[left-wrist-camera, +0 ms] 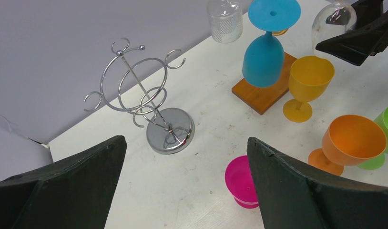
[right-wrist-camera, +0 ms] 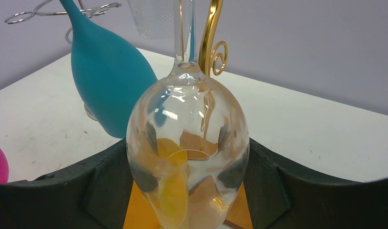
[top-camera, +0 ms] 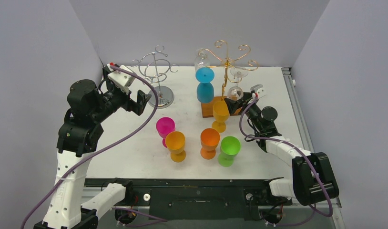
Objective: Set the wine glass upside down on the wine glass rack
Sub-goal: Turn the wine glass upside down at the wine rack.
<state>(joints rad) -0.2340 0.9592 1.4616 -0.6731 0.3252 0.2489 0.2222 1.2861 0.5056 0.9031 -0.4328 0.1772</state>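
The right claw (right-wrist-camera: 187, 191) is opening around the bowl of the clear wine glass (right-wrist-camera: 187, 143), one dark finger on each side. The glass is upside down, with its bowl low and its stem rising straight to the top of the right wrist view. It runs just beside the golden post of the gold rack (right-wrist-camera: 209, 33). In the top view the right claw (top-camera: 239, 99) sits right of centre and is letting go of the clear wine glass (top-camera: 235, 93) close against the gold rack (top-camera: 226, 59). The foot of the glass reaches up towards the curled arms, but I cannot tell whether it rests on one.

Just to the left, a blue glass (top-camera: 205, 86) hangs inverted from the same rack, above the wooden base (top-camera: 209, 109). A second clear glass (top-camera: 201, 59) hangs above and behind it. A yellow goblet (top-camera: 220, 114) stands upright against the front of the base.

Lower in the frame, four more goblets stand upright on the worktop (top-camera: 278, 95). They are magenta (top-camera: 165, 129), amber (top-camera: 176, 145), orange (top-camera: 209, 142) and green (top-camera: 229, 150).

The left claw (top-camera: 143, 101) is in the left half of the top view, raised off the worktop and released. In the left wrist view its fingers (left-wrist-camera: 297, 186) are spread wide with nothing between them. A silver rack (top-camera: 156, 71) stands just right of it in the top view, with no glasses on it.
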